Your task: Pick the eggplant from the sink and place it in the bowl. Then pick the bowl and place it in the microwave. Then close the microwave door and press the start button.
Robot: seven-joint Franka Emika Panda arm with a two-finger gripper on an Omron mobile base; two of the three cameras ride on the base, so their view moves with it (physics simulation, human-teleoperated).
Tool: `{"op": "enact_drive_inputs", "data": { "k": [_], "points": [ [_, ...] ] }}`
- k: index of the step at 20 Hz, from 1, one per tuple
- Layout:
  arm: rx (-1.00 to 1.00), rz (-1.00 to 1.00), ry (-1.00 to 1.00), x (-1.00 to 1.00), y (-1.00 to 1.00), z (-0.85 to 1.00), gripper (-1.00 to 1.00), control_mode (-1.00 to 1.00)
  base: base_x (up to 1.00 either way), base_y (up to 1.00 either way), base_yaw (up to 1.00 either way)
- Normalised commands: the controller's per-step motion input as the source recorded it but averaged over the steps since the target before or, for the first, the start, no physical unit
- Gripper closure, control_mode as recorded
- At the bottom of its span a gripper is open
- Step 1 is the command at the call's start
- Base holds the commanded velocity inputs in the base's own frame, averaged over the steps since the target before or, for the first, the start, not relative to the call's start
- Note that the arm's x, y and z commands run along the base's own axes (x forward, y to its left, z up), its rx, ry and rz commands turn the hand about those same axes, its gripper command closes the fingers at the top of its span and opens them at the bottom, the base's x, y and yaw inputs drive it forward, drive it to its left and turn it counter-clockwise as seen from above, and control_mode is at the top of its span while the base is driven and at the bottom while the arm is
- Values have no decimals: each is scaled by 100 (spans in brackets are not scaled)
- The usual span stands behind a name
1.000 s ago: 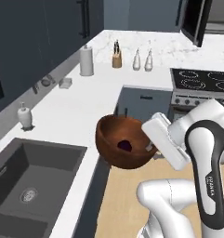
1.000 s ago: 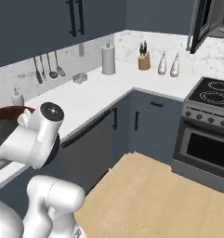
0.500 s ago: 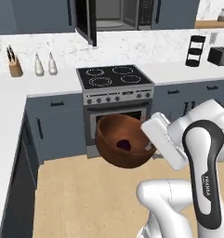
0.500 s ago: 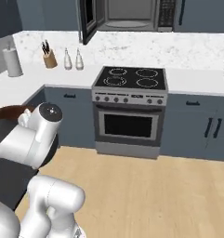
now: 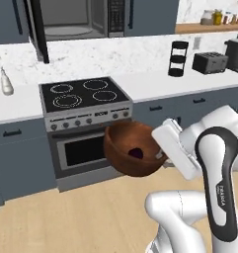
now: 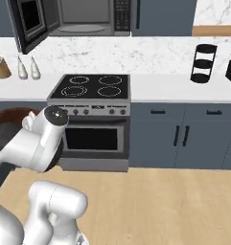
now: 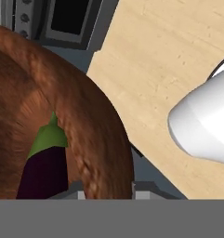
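Observation:
The reddish-brown wooden bowl [image 5: 121,148] hangs in the air in front of the range oven, with my gripper [image 5: 158,157] shut on its right rim. The dark purple eggplant [image 5: 136,152] lies inside it. In the hand view the thick bowl wall [image 7: 92,135] runs between the jaws, and the eggplant [image 7: 42,173] with its green stem cap rests against the inside. A sliver of the bowl [image 6: 10,115] shows behind my arm. The microwave [image 5: 76,19] sits high above the stove, its door [image 5: 37,30] swung open to the left. The sink is out of view.
The range oven [image 5: 83,101] with knobs stands straight ahead below the microwave [image 6: 88,16]. A black rack [image 5: 178,58] and a toaster [image 5: 211,62] are on the right counter. Two bottles [image 6: 28,69] and a knife block [image 6: 0,68] stand left. Wooden floor lies below.
The whole picture has swung from the sink counter round to the stove and microwave, so the camera moved. The bowl with the eggplant stays held in the gripper.

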Motion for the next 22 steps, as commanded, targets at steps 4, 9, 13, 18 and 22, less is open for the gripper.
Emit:
{"op": "enact_drive_inputs", "data": {
  "k": [4, 9, 13, 18, 22],
  "points": [
    [0, 0, 0, 0, 0, 0, 100, 100, 100, 0, 0],
    [0, 0, 0, 0, 0, 0, 100, 100, 100, -7, 0],
    [0, 0, 0, 0, 0, 0, 100, 100, 99, -16, 0],
    [0, 0, 0, 0, 0, 0, 100, 100, 96, -14, 5],
    [0, 0, 0, 0, 0, 0, 100, 100, 71, -21, 9]
  ]
}}
